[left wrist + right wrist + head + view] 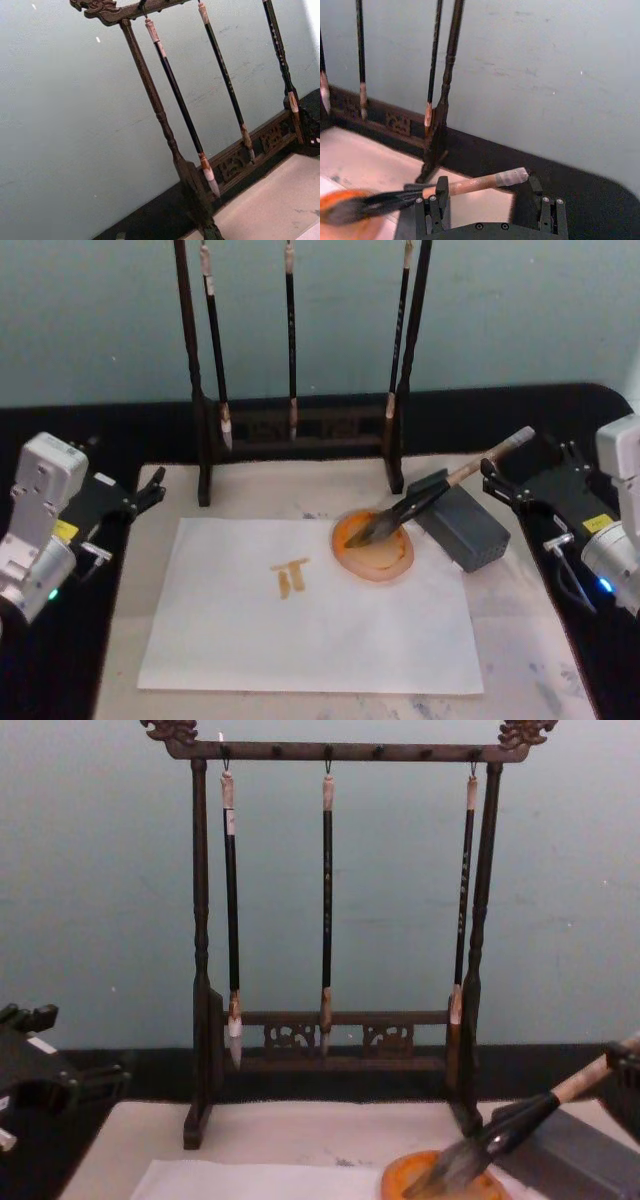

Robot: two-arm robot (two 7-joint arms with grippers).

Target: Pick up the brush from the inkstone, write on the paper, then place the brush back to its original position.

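In the head view, the brush [430,492] is lying toward the right edge of the surface [520,660]. Its tuft is resting in the orange dish [385,570] and its handle is leaning on the grey block [465,530], so the bare end is sticking up within easy reach. The right gripper [492,478] is hovering at that end. The paper [300,630] is lying at the front middle, partly under the dish, and is carrying a few orange strokes [291,577]. From that I judge the writing is done and the brush is back in its place. The left gripper [150,490] is sitting parked by the left edge, well apart from the paper.

The left wrist view is facing the wooden stand [150,95] at the back edge, where thin brushes are hanging, so that arm is idling.

In the right wrist view, the fingers [434,205] are standing spread on either side of the handle's end, not pinching it.

In the chest view, the brush is slanting down from the right edge into the dish, propped on the block.
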